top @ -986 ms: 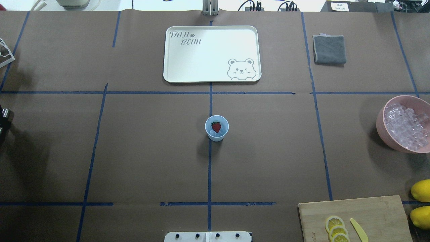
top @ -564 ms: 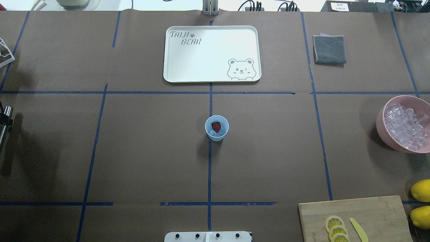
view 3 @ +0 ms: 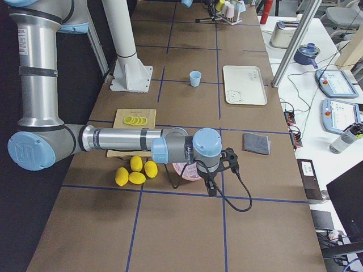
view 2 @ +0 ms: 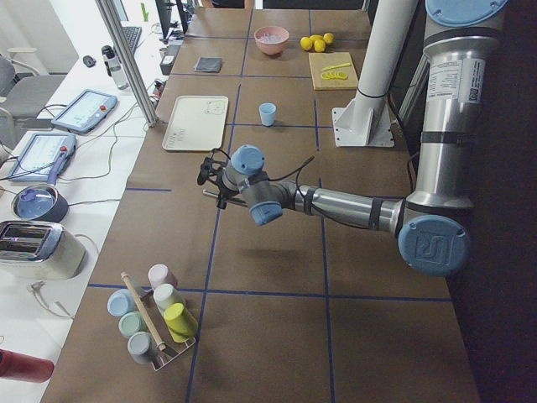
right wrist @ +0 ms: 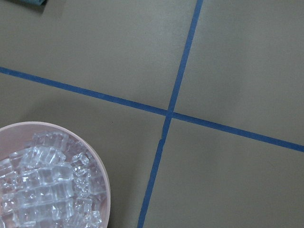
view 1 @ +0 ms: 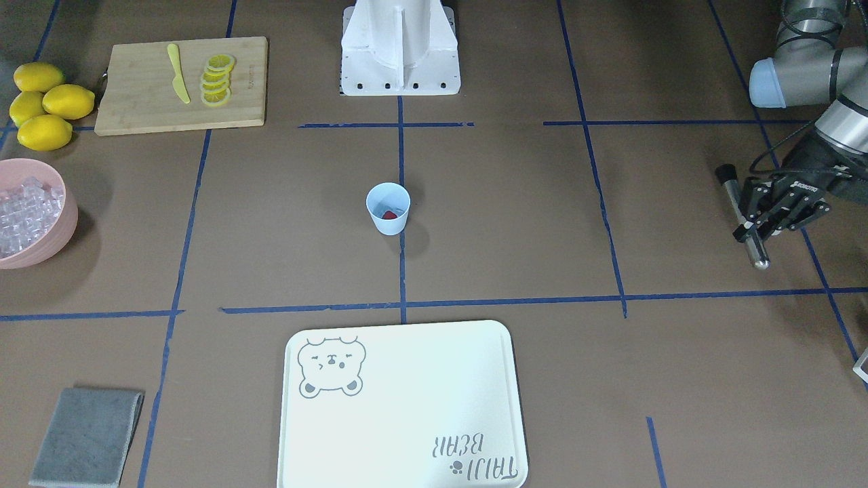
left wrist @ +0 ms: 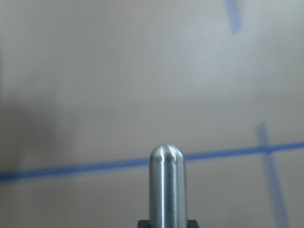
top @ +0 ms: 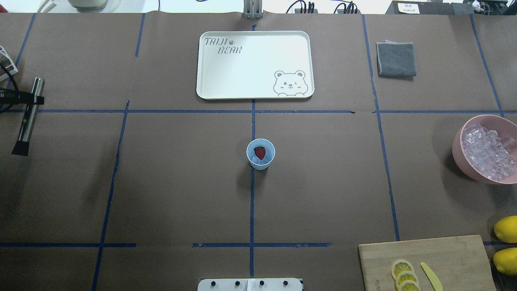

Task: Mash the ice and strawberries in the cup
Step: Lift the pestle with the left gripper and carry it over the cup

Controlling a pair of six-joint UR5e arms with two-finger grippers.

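A brown desk (view 1: 515, 203) spreads wide around a small light blue cup (view 1: 392, 226), which stands upright and alone. Far out from the cup, toward the robot's left, the left tool (view 1: 751, 222) is clamped across a steel muddler (view 1: 736, 196). It grips the rod near mid-length and holds it in the air, closer to level than upright. The right tool (view 3: 210, 187) hangs well away on the cup's opposite side, near a pink bowl (top: 458, 157) of loose cubes. Whether it is apart or together cannot be told.

Likely trouble: nothing braces the cup, and it looks light. A push that lands off-centre or catches the rim would probably tip or skid it. The muddler needs turning upright first, because entering on a slant would likely strike the rim. The smooth rod may also slide in the grip under hard pressing. The strawberry (top: 260, 152) should squash easily, but the ice (top: 255, 161) is hard and could spring out.

Both lie inside the cup, the berry on top of the clear pieces, unmashed and well apart from the muddler.
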